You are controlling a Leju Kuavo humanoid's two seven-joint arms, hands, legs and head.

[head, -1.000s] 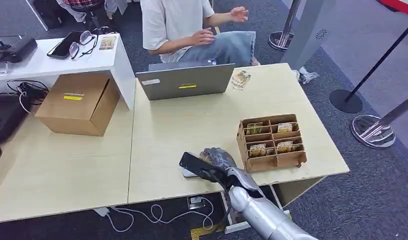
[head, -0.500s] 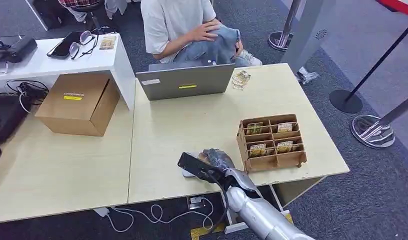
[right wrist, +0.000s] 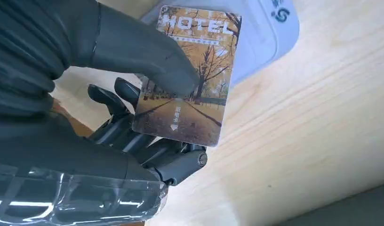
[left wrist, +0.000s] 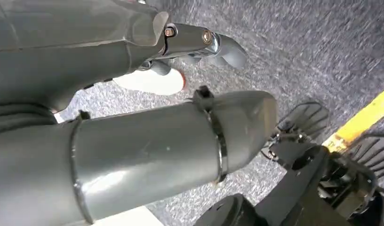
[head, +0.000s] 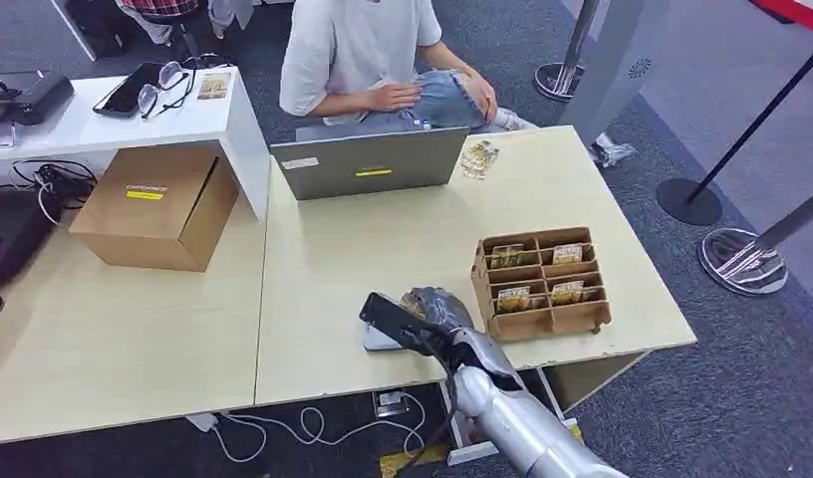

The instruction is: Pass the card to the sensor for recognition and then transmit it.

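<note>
Operator, your robot's left hand (left wrist: 199,44) hangs over grey carpet in its wrist view; whether its fingers are apart or curled cannot be told.

Your right hand (head: 434,317) sits over the near edge of the pale wooden table (head: 403,249). In its wrist view, the right hand (right wrist: 129,108) pinches the rectangular hotel key card printed with an autumn avenue (right wrist: 190,77) between thumb and fingers. The card lies partly over the flat white rounded sensor pad (right wrist: 268,35), which rests on the table just beside the hand; contact between card and pad cannot be judged.

To the hand's right, close by, stands a brown cardboard divider tray (head: 538,319) holding more cards.
</note>
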